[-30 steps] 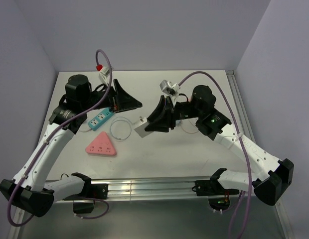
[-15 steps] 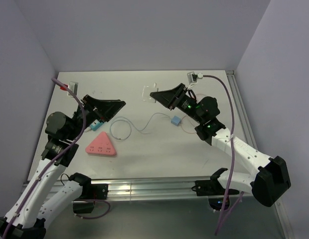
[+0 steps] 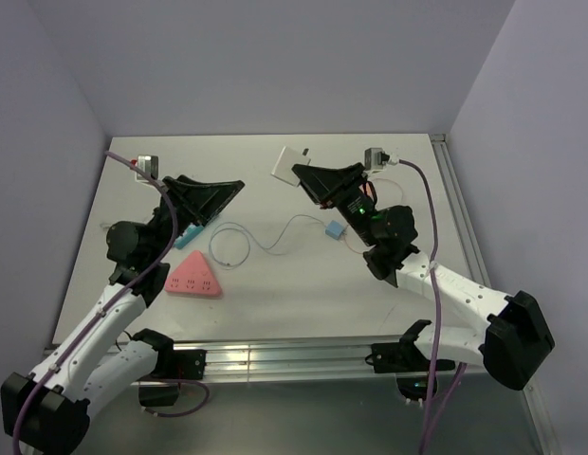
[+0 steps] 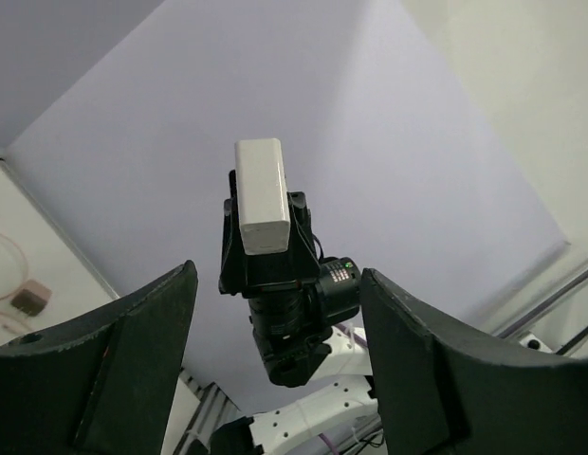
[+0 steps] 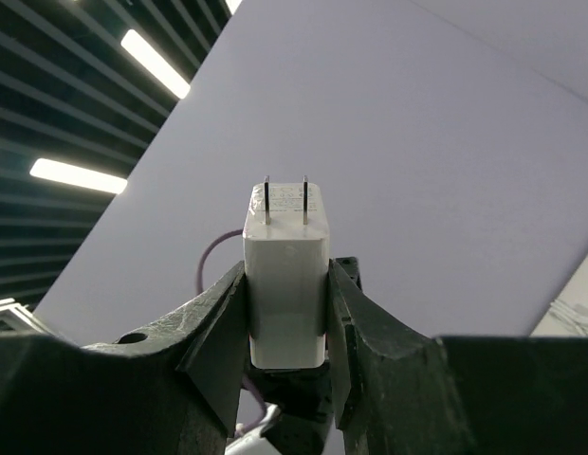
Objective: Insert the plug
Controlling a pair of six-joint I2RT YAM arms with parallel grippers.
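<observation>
Two prongs (image 5: pixel 285 200) point out beyond right fingers (image 5: pixel 211 334), pinching white plug (image 5: pixel 284 284) lengthwise; left fingers (image 4: pixel 133 370) spread.

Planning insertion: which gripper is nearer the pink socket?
Left. The left gripper hangs just beyond the pink socket; the right gripper, gripping the white plug, is well to its right.

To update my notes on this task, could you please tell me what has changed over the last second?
The right gripper, shut on the white plug, has lifted it from mid-table up toward the far wall. The left gripper, open and empty, has moved a little left and risen. The pink triangular strip and the cable loop stayed put.
</observation>
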